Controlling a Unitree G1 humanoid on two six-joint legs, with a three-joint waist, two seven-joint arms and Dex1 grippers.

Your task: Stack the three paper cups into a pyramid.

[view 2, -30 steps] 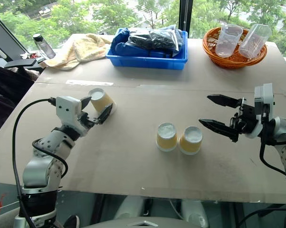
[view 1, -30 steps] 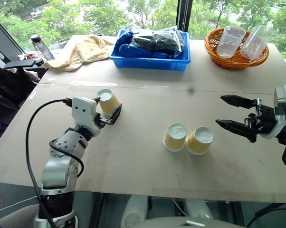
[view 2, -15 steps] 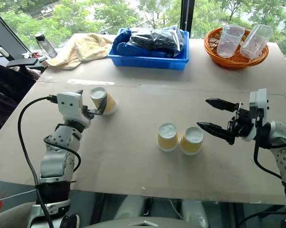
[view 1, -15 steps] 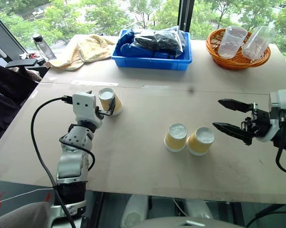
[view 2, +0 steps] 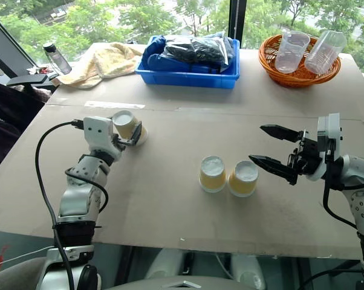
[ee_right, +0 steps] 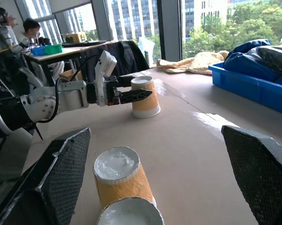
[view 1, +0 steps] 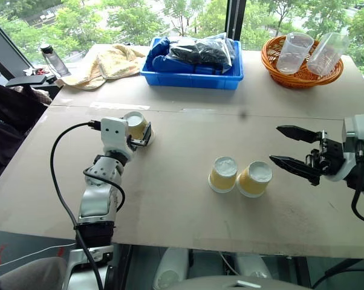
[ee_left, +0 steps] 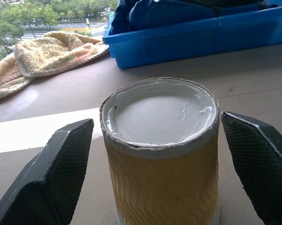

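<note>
Yellow-tan paper cups (view 1: pixel 239 176) stand upside down, touching, as a ready base beside the open, empty right gripper (view 1: pixel 295 151). Farther off, the left gripper (view 1: pixel 139 134) brackets the third cup (ee_left: pixel 162 154), jaws wide, unclosed.

No legible text anywhere.

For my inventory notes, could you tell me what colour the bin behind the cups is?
The bin is blue, clearest in the left eye view.
</note>
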